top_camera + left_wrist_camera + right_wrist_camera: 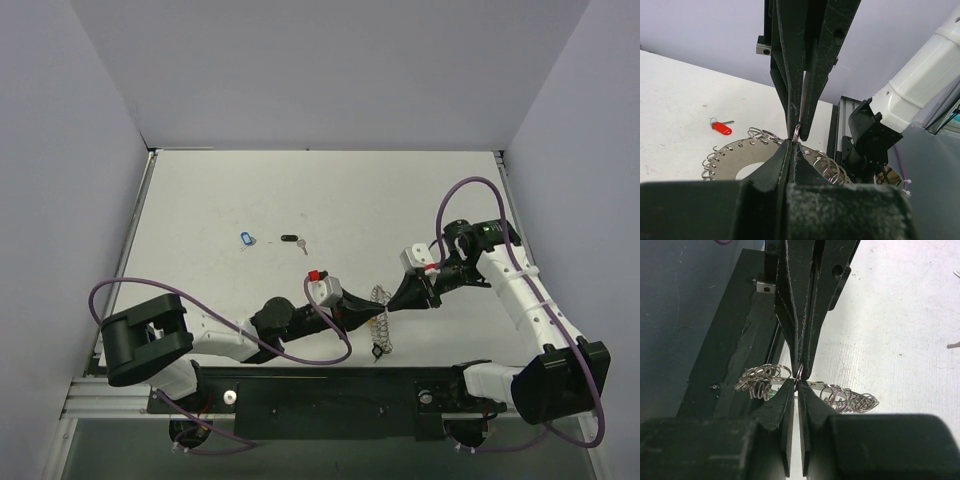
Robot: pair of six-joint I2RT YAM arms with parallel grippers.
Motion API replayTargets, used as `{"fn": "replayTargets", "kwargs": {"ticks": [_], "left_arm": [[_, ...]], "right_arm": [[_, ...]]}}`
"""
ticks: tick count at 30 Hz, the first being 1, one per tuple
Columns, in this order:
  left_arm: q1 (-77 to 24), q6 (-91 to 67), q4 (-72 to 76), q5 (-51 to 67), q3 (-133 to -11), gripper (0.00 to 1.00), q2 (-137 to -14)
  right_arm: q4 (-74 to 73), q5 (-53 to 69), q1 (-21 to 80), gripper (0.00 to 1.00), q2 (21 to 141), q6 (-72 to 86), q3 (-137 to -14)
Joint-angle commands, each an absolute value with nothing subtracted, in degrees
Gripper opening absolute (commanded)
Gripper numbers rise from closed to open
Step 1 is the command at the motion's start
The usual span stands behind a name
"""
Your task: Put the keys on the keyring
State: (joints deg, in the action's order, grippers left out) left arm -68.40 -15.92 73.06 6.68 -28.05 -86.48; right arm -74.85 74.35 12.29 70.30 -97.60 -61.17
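A white table (300, 190) fills the middle of the top view, closed in by a pale lavender back wall (330, 70) across the upper frame and by a left wall (60, 200) and a right wall (590, 150) of the same colour slanting down each side. Along the bottom a long black mounting plate (330, 400) lies across the table's near edge, a silver aluminium rail (100, 403) showing just beyond its left end at lower left

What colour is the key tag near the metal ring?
Red plastic key tag; left wrist view.
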Motion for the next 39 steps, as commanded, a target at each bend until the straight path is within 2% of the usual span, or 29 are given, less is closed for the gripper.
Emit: {"fn": "replayTargets", "kwargs": {"ticks": [1, 9, 11, 12, 13, 15, 19, 24, 26, 29, 32, 39], "left_arm": [[-68.55, -16.35, 83.76, 5.19, -30.85, 0.0, -86.66], [-68.47, -17.58, 82.71, 4.13, -30.59, 0.0, -86.84], [-68.47, -18.19, 81.4, 4.13, -30.15, 0.12, -86.31], [-68.47, -18.28, 81.04, 3.96, -29.54, 0.25, -85.96], [-68.47, -18.37, 79.99, 3.35, -29.1, 0.29, -84.83], [-68.47, -18.28, 77.89, 2.29, -27.25, 0.47, -82.28], [-68.38, -15.74, 66.32, 1.41, -25.58, 0.57, -75.08], [-68.29, -10.03, 44.69, 2.28, -30.58, 0.62, -69.44], [-68.29, -8.01, 41.5, 2.81, -32.51, 0.62, -69.43], [-68.38, -6.25, 41.75, 3.43, -33.83, 0.61, -70.75], [-68.47, -5.71, 43.67, 4.92, -35.5, 0.49, -74.34], [-68.64, -6.15, 53.34, 8.34, -38.05, 0.43, -81.47]], "right_arm": [[-84.37, 77.96, 12.13, 0.0, 70.93, -98.44, -60.65], [-83.5, 73.92, 12.04, 0.0, 72.33, -90.73, -62.66], [-83.06, 71.73, 12.13, 0.0, 72.86, -86.34, -64.33], [-83.14, 70.33, 12.13, 0.0, 73.12, -85.26, -65.64], [-82.88, 69.18, 12.39, 0.0, 73.3, -82.38, -66.35], [-82.79, 64.71, 13.18, 0.0, 74.0, -78.25, -69.16], [-80.61, 56.89, 16.33, 0.0, 74.62, -68.13, -72.06], [-74.1, 45.72, 22.92, 0.0, 73.3, -54.69, -74.09], [-74.27, 43.25, 24.07, 0.0, 73.82, -52.83, -75.41], [-74.62, 41.67, 24.17, 0.0, 74.44, -52.21, -76.99], [-75.32, 42.01, 24.26, 0.0, 74.62, -52.91, -77.08], [-76.02, 43.15, 24.26, 0.0, 74.44, -54.84, -76.38]]}}
